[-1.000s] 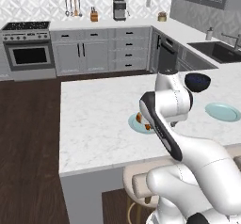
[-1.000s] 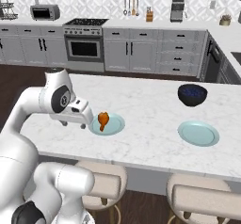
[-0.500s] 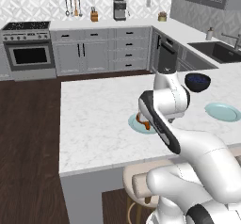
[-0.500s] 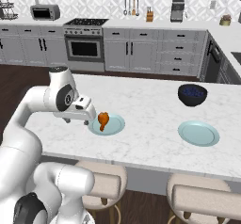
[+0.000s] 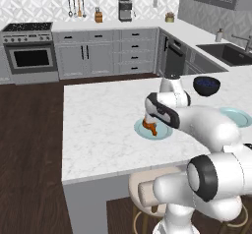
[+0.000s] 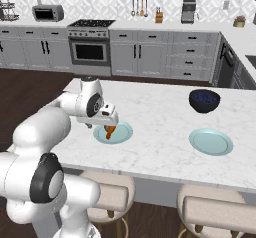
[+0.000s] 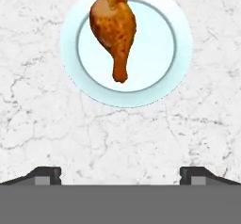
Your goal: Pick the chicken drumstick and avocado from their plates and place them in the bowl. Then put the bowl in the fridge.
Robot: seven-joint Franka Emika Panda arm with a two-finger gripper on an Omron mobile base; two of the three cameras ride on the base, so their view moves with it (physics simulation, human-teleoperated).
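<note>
Gripper (image 6: 111,122): over the last sec. moved in from plate's left to just above plate (image 7: 164,39); jaws wide apart, holding nothing. Approach for 1st pick looks under way.
Drumstick (image 7: 114,30): lies on that plate, meaty end away from gripper.
Table (image 6: 160,117): bare marble all round plate; near edge a little way in front of it. 2nd plate (image 6: 210,141) and navy bowl (image 6: 204,100) well apart from it.

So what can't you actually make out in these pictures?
- Orange-brown chicken drumstick: left base view, half hidden by the white arm.
- Open gripper: hand view, tips cut by the bottom edge.
- Second pale teal plate: left base view, cut off by the arm.
- Dark navy bowl: contents too small.
</note>
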